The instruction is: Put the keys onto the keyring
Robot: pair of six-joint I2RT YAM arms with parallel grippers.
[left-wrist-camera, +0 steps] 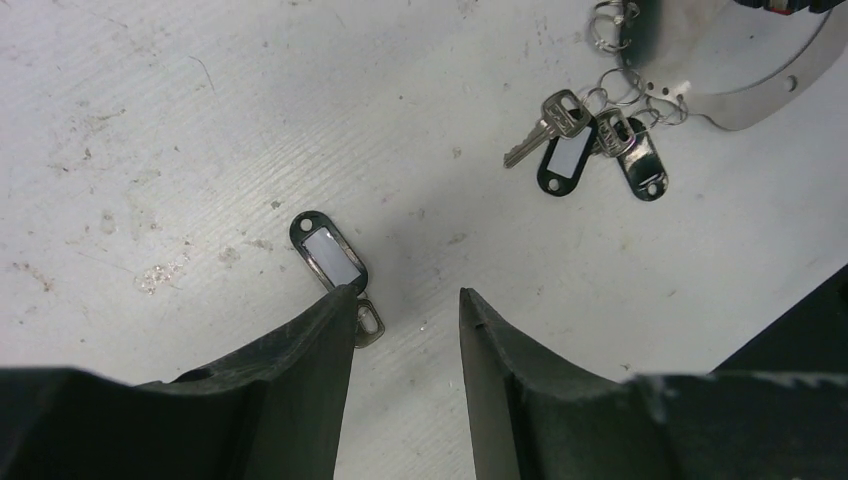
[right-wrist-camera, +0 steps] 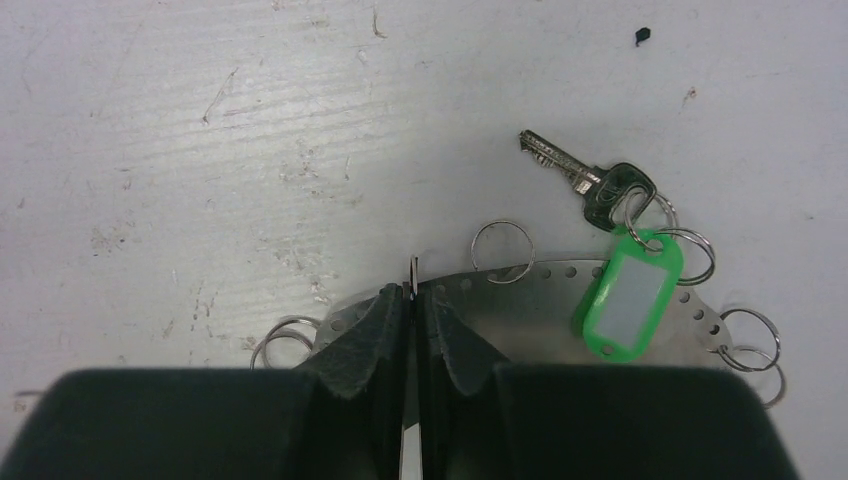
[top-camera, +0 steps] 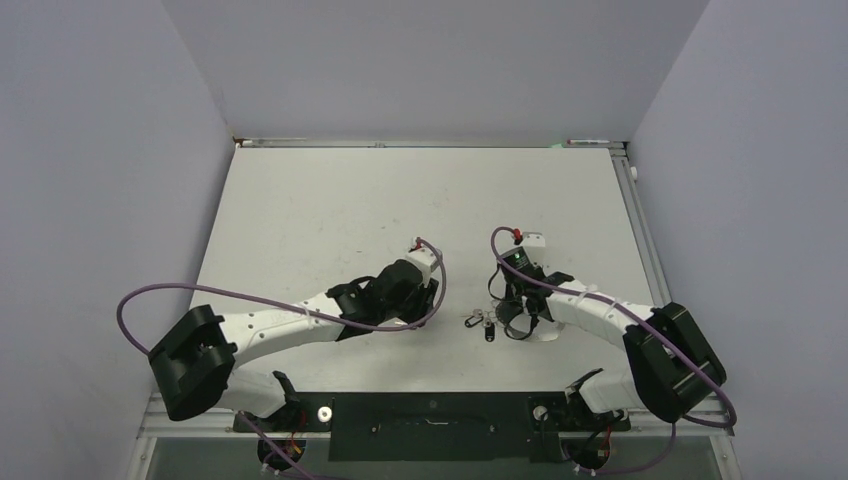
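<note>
My right gripper is pinched fully together. A thin sliver of metal shows between the rubbery black tips, right at the edge of the keyring, though I cannot tell whether that sliver is the strap itself. The keyring's strap is a flat, curved band of dull metal with small holes punched along its rim. It carries at least five thin wire rings. One bright green plastic tag with a frosted window lies on the strap, and one toothed key with a dark head lies just beyond it.

My left gripper hangs with its two wedge-shaped fingers apart and nothing between them. Just beside the left finger lies one black key tag, an oval black frame around a pale insert (a small metal loop peeks out beneath it, half hidden by the finger). Farther off, near the strap, is a small cluster of keys and tags: two plain silver keys and two black ovals, linked by fine rings.

The table is matte white, scratched and smudged with grey scuffs. Plain pale lilac-grey walls close it in on three sides.
</note>
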